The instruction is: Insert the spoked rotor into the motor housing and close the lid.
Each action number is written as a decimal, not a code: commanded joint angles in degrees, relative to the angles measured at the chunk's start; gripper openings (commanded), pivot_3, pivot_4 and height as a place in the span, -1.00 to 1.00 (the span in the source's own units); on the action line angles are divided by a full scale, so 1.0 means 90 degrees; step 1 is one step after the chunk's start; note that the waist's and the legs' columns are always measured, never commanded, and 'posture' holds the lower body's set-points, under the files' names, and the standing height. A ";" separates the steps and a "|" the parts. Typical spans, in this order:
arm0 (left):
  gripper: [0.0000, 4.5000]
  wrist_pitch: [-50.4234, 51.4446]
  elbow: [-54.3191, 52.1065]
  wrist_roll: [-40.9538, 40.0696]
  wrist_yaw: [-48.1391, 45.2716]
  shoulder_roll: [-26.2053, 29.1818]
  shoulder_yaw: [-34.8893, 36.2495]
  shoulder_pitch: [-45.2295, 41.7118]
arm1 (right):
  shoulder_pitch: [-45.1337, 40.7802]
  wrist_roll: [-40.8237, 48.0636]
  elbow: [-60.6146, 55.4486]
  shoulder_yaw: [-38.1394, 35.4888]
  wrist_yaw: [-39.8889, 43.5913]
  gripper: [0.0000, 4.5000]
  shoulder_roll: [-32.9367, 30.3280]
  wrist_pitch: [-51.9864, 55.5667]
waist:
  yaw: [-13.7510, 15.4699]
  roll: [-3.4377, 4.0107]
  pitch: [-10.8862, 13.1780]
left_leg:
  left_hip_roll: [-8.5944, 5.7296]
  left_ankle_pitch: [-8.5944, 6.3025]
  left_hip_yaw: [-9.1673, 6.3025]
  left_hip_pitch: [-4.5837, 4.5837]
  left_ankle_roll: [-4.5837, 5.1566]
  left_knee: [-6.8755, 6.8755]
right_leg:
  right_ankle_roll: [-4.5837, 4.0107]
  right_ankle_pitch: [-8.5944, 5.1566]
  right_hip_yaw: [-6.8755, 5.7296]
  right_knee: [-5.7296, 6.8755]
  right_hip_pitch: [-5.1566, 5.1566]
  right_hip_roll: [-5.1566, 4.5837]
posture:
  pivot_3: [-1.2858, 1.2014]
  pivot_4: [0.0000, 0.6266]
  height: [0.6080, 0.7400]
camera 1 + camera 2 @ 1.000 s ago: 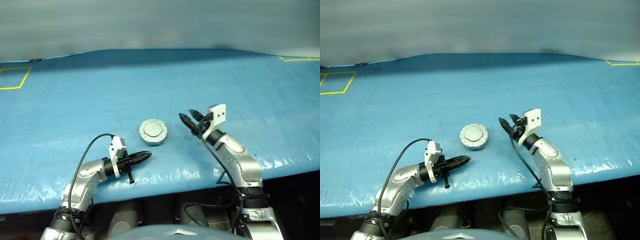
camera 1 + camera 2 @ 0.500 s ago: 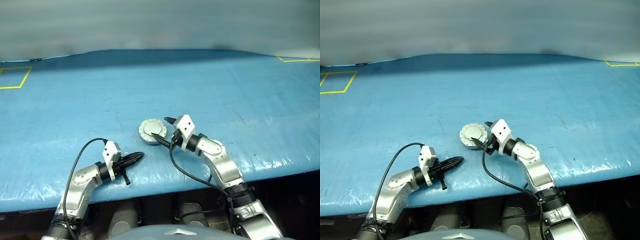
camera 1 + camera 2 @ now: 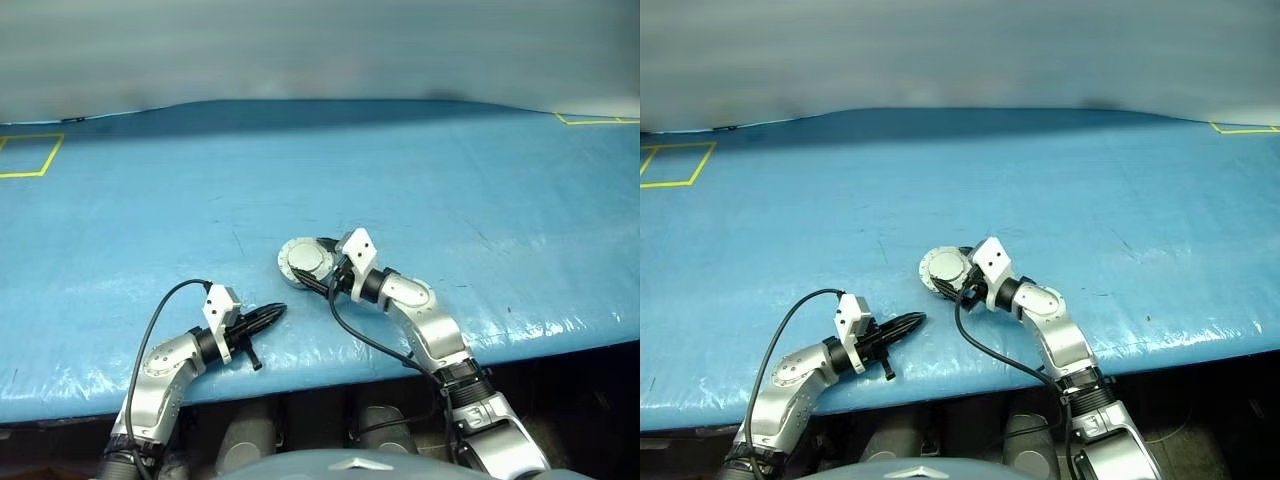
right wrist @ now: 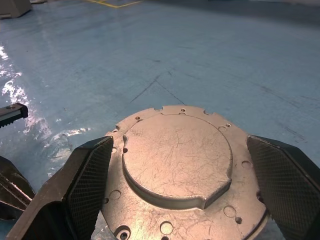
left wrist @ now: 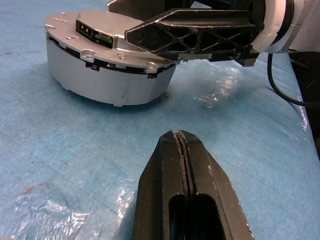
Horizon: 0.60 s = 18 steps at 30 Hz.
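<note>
- Nearest the table edge, the left gripper (image 3: 268, 317) lies low over the blue table cover (image 3: 450, 180), its two black fingers pressed together with nothing between them
- In the left wrist view those joined fingertips (image 5: 181, 150) point at the motor housing (image 5: 107, 82), which stands a little way ahead of them on the cover, apart from them
- The housing is closed: the lid (image 4: 177, 162) sits flat on top, plain grey face with its raised centre upward, small holes round its rim
- The right gripper (image 3: 318, 262) reaches in from the right side, its jaws spread wide with the lid between them
- In the right wrist view one textured pad (image 4: 92, 172) stands at one edge of the lid and the other at the opposite edge; whether either pad touches the metal cannot be told
- From the left wrist view one right finger (image 5: 192, 36) lies across the top of the lid, and the other is mostly hidden behind the housing
- The right side of the housing is covered by the right gripper in the head views, and the housing's inside is shut away under the lid
- Beyond the housing the blue cover runs on, with yellow tape lines (image 3: 25, 157) at its far left corner, cut off by the picture edge
</note>
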 commanded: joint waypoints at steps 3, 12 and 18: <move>-1.00 -0.0014 -0.0100 0.0040 0.0052 0.0008 -0.0026 0.0091 | -0.0099 -0.0132 0.0084 0.0060 -0.0030 0.99 0.0039 -0.0002 | 0.0000 -0.0001 -0.0001 | 0.0000 0.0000 0.0002 0.0006 -0.0001 0.0000 | -0.0001 0.0000 0.0001 0.0003 0.0002 0.0000 | 0.03 -0.52 1.00; -1.00 -0.0029 -0.0075 0.0063 0.0114 0.0000 -0.0023 0.0087 | -0.0255 -0.0045 0.0089 -0.0094 -0.0070 0.32 0.0175 0.0115 | -0.0001 -0.0003 -0.0001 | 0.0005 -0.0001 0.0009 0.0053 -0.0004 0.0001 | -0.0014 -0.0009 0.0007 0.0021 0.0006 -0.0001 | 0.03 -0.52 1.00; -1.00 -0.0019 -0.0077 0.0057 0.0114 -0.0028 -0.0049 0.0122 | -0.0404 -0.0069 -0.0003 -0.0107 0.0004 0.32 0.0134 0.0239 | 0.0001 -0.0003 -0.0001 | 0.0009 0.0005 0.0019 0.0059 -0.0018 0.0004 | -0.0042 -0.0027 0.0018 0.0078 0.0001 -0.0002 | 0.03 -0.52 1.00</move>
